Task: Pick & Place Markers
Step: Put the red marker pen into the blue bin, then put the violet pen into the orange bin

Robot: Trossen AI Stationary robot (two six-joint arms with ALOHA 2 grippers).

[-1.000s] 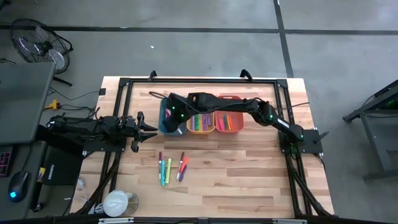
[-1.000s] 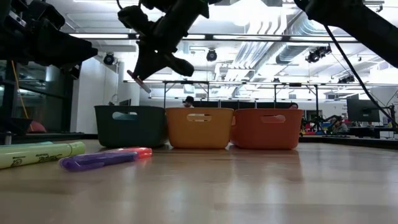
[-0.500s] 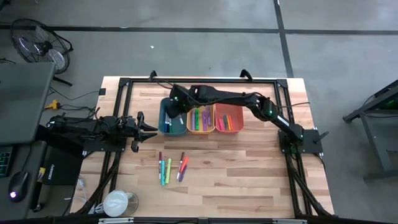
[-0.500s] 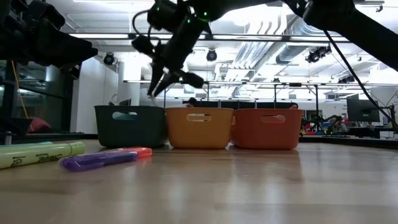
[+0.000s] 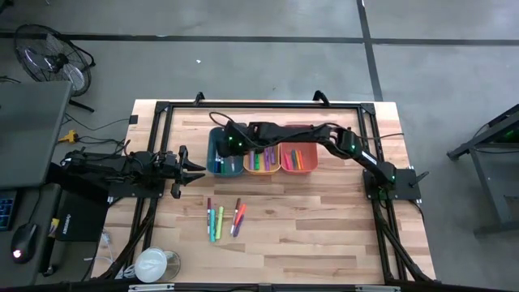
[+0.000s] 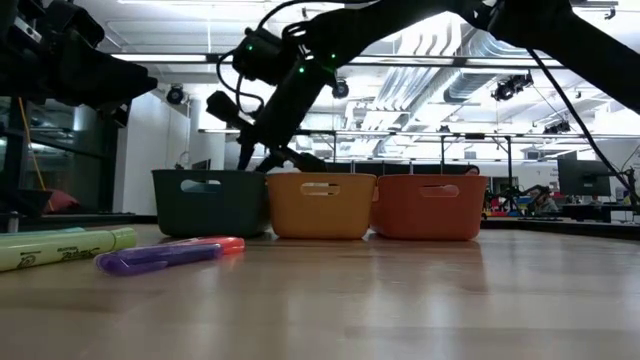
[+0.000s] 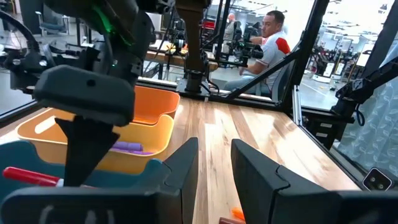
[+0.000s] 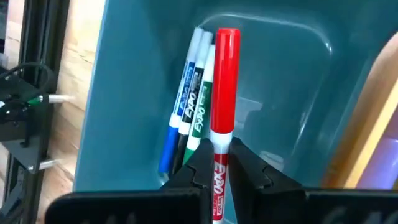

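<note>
Now, starting at the left edge of the table (image 5: 340,235), my left gripper (image 5: 193,168) is waiting well above the wood, just as it was a second ago, its dark fingers (image 7: 183,165) standing partly apart with nothing between them. In front of it, six loose markers (image 5: 223,219) are lying on the wood in a small group, unmoved since a second ago; from table height I am seeing a yellow-green one (image 6: 65,246), a purple one (image 6: 158,259) and a red-orange one (image 6: 212,243) among them.

Moving rightward, my right gripper (image 5: 229,148) is reaching across all three bins and hanging over the teal bin (image 5: 212,158). A second ago it was higher and nearer the table's front side; half a second ago it swung out over the bin's far end; now it is dropping in, its tip at the teal bin's rim (image 6: 210,172) in the low view. My fingers are pressed together on a red marker (image 8: 222,112), pinching it near the barrel's lower part, the cap end pointing nearly level. Under it, a blue marker (image 8: 177,118) and a green marker (image 8: 198,115) are lying side by side on the teal floor.

Further right, the yellow-orange bin (image 5: 262,169) is holding green and purple markers, and the orange bin (image 5: 298,170) is holding red and orange ones.
</note>
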